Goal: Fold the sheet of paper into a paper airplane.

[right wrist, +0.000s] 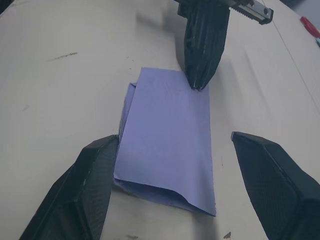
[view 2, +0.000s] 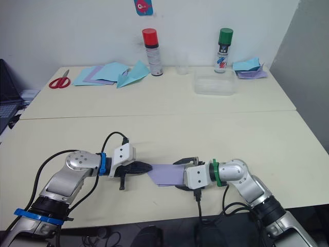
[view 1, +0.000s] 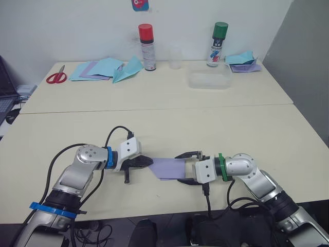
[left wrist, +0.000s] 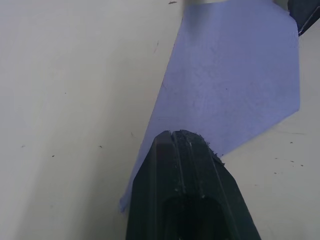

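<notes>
The sheet of paper (view 1: 169,167) is lavender and folded into a narrow multi-layer strip. It lies flat on the table near the front edge, between my two grippers. My left gripper (view 1: 149,162) is shut, and its tip rests on top of the paper's left end (left wrist: 235,85); the right wrist view shows that tip touching a corner of the sheet (right wrist: 167,140). My right gripper (view 1: 186,168) is open at the paper's right end, with one finger on each side of the strip and neither touching it.
At the back of the table stand a red-capped spray can (view 1: 146,46), a green-capped can (view 1: 219,43), a clear cup (view 1: 176,57) and a clear plastic box (view 1: 208,80). Light-blue sheets (view 1: 100,68), a light-blue paper plane (view 1: 128,72) and red scissors (view 1: 56,77) lie back left.
</notes>
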Available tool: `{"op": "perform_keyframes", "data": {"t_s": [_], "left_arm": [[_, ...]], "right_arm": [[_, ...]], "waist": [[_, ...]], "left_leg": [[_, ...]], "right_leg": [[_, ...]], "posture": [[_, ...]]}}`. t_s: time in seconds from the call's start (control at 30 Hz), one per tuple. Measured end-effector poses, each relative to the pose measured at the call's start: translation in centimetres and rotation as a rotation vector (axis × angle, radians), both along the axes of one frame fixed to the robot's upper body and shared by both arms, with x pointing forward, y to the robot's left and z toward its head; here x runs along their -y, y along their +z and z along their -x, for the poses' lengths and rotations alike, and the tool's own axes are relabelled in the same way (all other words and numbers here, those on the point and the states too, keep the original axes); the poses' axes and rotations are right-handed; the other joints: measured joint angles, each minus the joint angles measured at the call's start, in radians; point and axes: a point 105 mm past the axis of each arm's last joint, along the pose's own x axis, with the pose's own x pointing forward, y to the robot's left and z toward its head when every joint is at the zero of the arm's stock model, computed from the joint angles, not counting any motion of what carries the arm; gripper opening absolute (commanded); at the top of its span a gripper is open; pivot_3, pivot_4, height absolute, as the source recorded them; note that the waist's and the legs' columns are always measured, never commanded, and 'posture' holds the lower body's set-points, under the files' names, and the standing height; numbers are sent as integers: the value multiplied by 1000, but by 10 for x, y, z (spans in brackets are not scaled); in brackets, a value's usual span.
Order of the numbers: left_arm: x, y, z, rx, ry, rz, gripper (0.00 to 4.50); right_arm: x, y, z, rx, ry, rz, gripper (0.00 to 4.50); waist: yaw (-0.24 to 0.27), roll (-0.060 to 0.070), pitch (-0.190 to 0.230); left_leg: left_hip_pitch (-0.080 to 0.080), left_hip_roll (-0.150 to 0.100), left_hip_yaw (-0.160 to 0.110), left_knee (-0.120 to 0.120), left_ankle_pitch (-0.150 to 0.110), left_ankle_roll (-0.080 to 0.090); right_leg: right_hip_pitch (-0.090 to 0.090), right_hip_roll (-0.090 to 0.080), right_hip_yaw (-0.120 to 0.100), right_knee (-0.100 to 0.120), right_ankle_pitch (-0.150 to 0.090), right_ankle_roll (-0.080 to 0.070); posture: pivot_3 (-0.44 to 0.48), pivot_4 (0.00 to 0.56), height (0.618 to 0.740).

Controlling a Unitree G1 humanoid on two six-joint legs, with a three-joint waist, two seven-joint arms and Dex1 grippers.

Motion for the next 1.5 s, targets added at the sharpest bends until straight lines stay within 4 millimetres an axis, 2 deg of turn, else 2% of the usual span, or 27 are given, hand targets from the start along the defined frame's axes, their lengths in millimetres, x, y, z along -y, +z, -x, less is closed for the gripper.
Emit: {"op": "perform_keyframes", "data": {"t_s": [0.37, 0.6, 0.73, 0.97, 1.27, 1.5], "left_arm": [[0, 0, 0, -3, 0, 2, 18], [1, 0, 0, -4, 0, 2, 18], [1, 0, 0, -8, 2, 1, 0], [1, 1, 0, -23, 9, 1, 0], [2, 2, 0, -24, 7, 0, 0], [5, 3, 1, -139, 56, 64, 0]], "right_arm": [[-11, 13, 1, -39, -11, -74, 3793], [-13, 10, -5, -25, -30, -58, 3793], [-20, 10, -3, -31, -11, -64, 2619], [-22, 7, -5, -60, -11, -55, 36], [-22, 8, -4, -95, -1, -61, 36], [-22, 15, -12, -280, -93, -147, 36]], "waist": [[0, 0, 0], [0, 0, 0], [0, 0, 0], [0, 0, 0], [0, 0, 0], [-1, 0, 0]], "left_leg": [[0, 0, 0, 0, 0, 0], [0, 0, 0, 0, 0, 0], [0, 0, -1, 0, 0, 0], [0, 0, 0, 0, 0, 0], [0, 0, 0, 0, 0, 0], [-1, 0, -1, 0, 0, 0]], "right_leg": [[0, 0, 0, 0, 0, 0], [0, 0, 0, 0, 0, 0], [0, 0, 0, 0, 0, 0], [0, 0, 0, 0, 0, 0], [0, 0, 0, 0, 0, 0], [0, 0, -1, 0, 0, 0]], "posture": [[0, 150, 740], [0, 150, 740], [0, 150, 740], [0, 150, 740], [0, 150, 740], [0, 150, 740]]}}
